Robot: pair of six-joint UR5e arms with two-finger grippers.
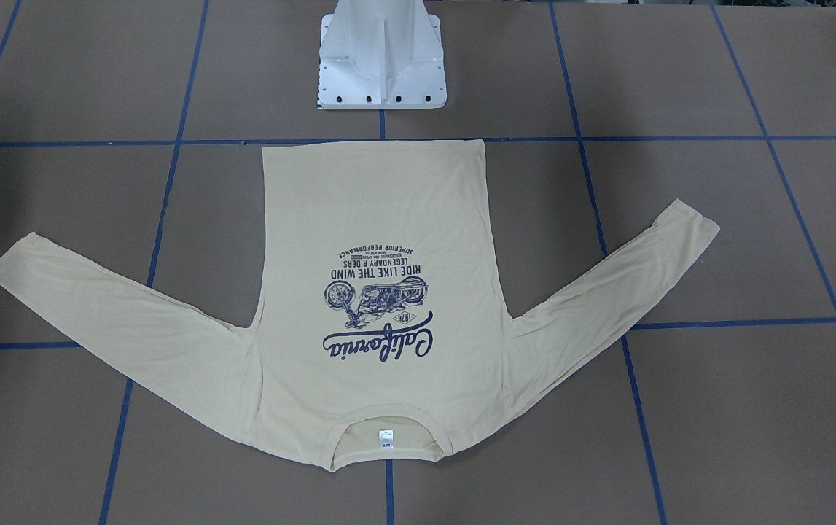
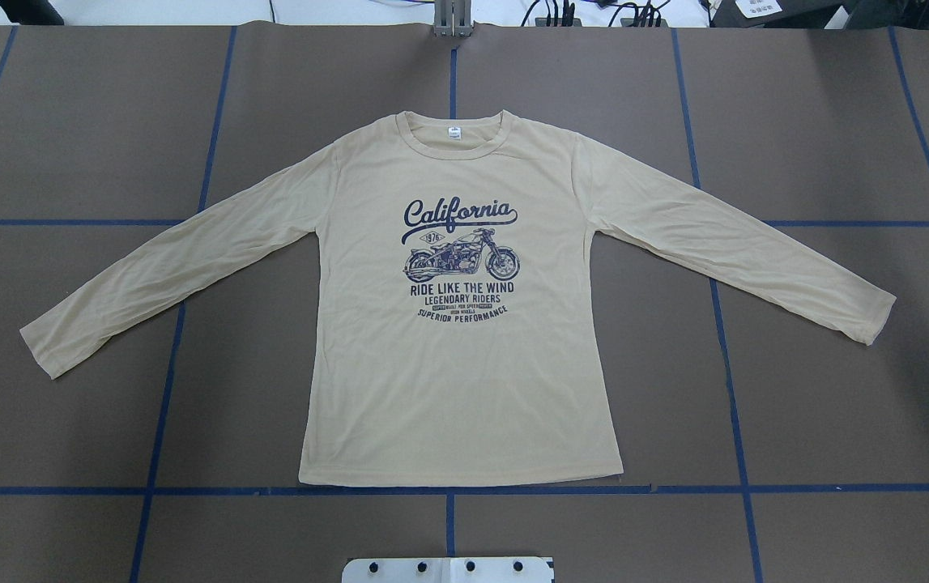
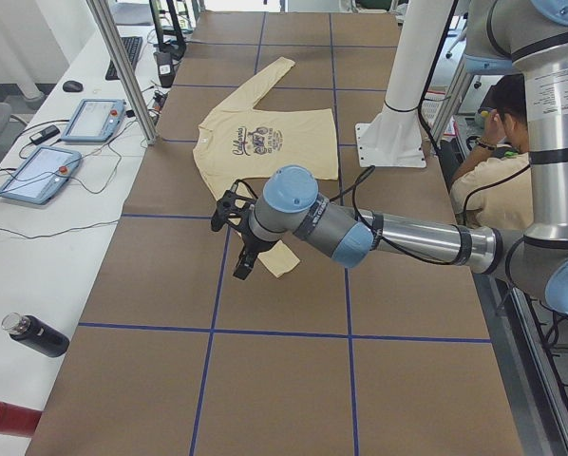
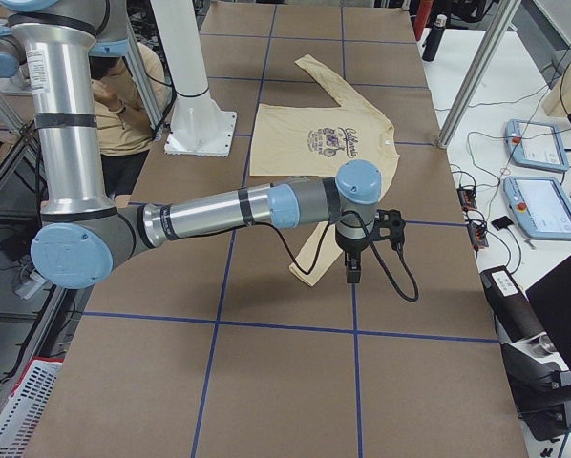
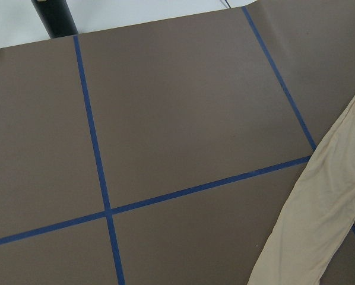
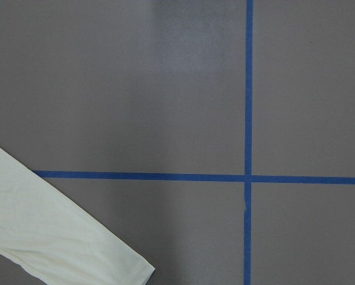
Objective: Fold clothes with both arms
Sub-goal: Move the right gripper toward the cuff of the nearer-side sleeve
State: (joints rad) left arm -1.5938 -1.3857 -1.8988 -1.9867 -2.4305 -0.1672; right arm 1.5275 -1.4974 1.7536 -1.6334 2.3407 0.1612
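I see the T-shirt point(image 2: 456, 380) lying flat mid-frame with every fold left to do, and both my left hand point(image 3: 243, 264) and right hand point(image 4: 351, 275) are open.

Bare worktop point(image 2: 837, 421) lies open left and right of the flat T-shirt point(image 2: 456, 380); the white pedestal point(image 1: 381, 65) stands just beyond its hem.

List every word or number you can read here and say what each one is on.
"California": script across the chest of the T-shirt.
"1976": small banner just under that script.
"RIDE LIKE THE WIND": below the motorcycle drawing.
"LEGENDARY RIDERS": the next line down.
"SUPERIOR PERFORMANCE": the curved bottom line.
Two tiny lines between those last two: too small to read.
Collar tag: print too small to read.
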